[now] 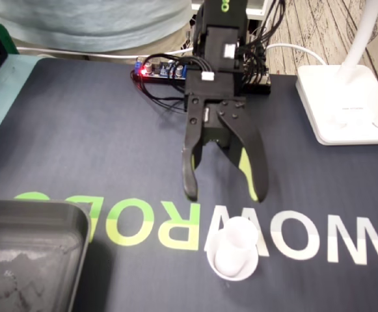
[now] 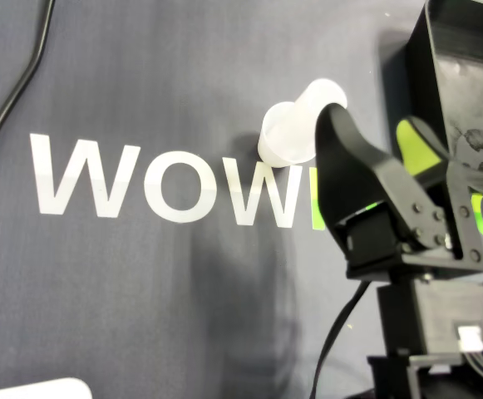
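Below your jaws in the fixed view, the white cup (image 1: 235, 250) sits on the pale lettering of the desk mat (image 1: 78, 130), clear of the tips; your jaws stand partly open.

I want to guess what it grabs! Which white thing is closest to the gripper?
The white cup on the printed letters, right before the open gripper. The white lamp base sits farther off to the side.
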You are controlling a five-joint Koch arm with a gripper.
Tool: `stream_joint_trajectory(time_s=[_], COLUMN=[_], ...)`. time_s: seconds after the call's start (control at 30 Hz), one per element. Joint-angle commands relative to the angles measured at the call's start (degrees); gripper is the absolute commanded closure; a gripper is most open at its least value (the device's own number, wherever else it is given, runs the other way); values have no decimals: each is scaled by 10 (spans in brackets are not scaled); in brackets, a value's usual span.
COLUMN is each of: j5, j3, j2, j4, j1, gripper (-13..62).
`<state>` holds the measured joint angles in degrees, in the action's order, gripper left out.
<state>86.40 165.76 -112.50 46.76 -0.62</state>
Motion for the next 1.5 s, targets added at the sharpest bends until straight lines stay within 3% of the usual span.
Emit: stream_joint_trajectory(time_s=[0.0, 0.77, 1.47], j5=[4, 23, 22], j3=[-36, -127, -185], j2=[14, 194, 290], j4=[48, 59, 79], j1=[-11, -26, -50], gripper=[168, 175, 192])
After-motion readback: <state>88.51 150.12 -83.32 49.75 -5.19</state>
